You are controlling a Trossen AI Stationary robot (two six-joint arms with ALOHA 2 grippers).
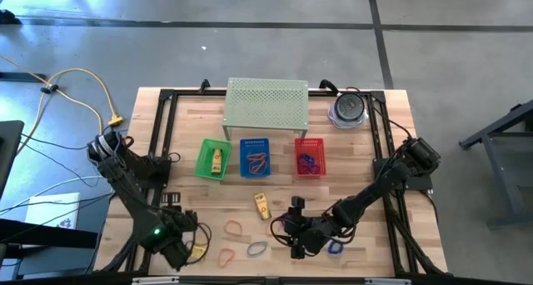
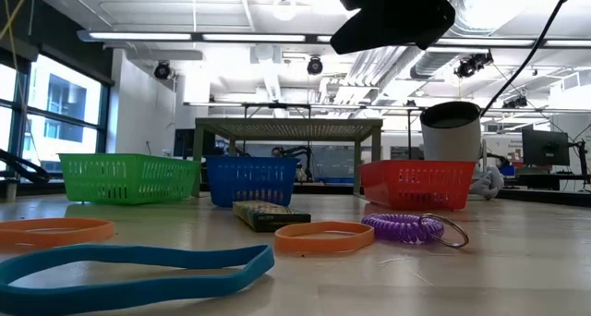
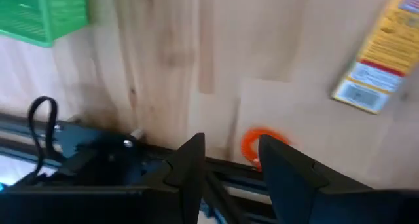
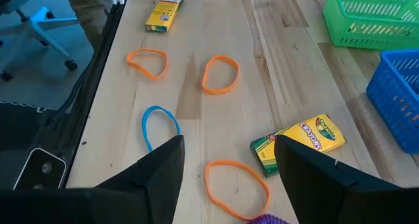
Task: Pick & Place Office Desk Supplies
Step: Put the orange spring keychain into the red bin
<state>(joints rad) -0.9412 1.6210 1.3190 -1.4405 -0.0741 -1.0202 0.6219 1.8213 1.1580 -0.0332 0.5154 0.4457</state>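
Loose rubber bands lie flat on the near part of the table: orange ones (image 1: 233, 227) (image 1: 226, 256), a blue one (image 1: 256, 248) and a purple coil (image 1: 335, 246). A yellow crayon packet (image 1: 262, 205) lies flat behind them. A second yellow packet (image 1: 198, 253) lies at the near left. My left gripper (image 1: 179, 253) points down over the near left corner, beside that packet (image 3: 383, 60), fingers apart (image 3: 229, 158). My right gripper (image 1: 296, 242) hangs open (image 4: 229, 165) above an orange band (image 4: 236, 185), near the crayon packet (image 4: 298, 142). My left gripper has a small orange loop (image 3: 260, 144) showing right at one fingertip (image 3: 278, 162). I cannot tell whether the finger touches the loop or the loop lies on the table below it.
Green (image 1: 213, 160), blue (image 1: 256, 157) and red (image 1: 310, 157) baskets stand in a row mid-table, each with items inside. Behind them are a pale green perforated shelf (image 1: 266, 104) and a round grey object (image 1: 348, 108). A black rail (image 3: 98, 162) runs along the table edge under my left gripper.
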